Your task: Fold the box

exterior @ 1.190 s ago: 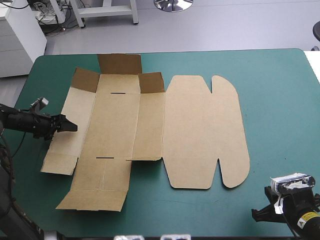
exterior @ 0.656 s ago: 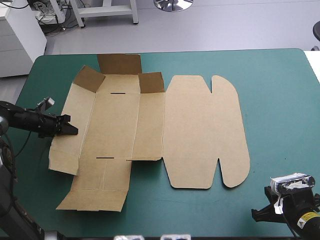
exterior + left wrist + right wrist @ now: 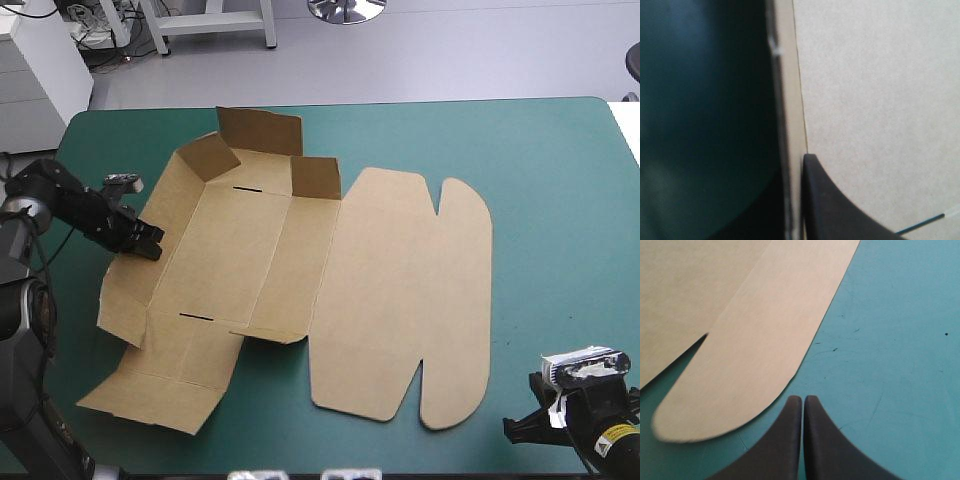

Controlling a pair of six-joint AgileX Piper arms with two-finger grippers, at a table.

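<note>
The brown box (image 3: 250,250) lies as a cut sheet on the teal-green cover, skewed to the table's edges. Its lid (image 3: 400,300) with two rounded flaps lies flat on the right. The long left wall (image 3: 150,270) is tilted up, and the far flaps (image 3: 258,130) stand raised. My left gripper (image 3: 147,243) is shut on that wall's outer edge. In the left wrist view the board's edge (image 3: 796,115) runs between the black fingers (image 3: 840,210) of the left gripper (image 3: 796,167). My right gripper (image 3: 520,428) (image 3: 803,399) rests shut near the front right corner, a rounded lid flap (image 3: 745,375) just ahead of it.
The teal-green cover (image 3: 560,250) runs from the lid's rounded flaps to the table's right edge. The box's near-left flap (image 3: 160,385) lies close to the table's front-left edge.
The left gripper shut on the left wall's edge and lifted it toward the box's middle. The whole sheet slid and turned on the table. The right gripper stayed still.
</note>
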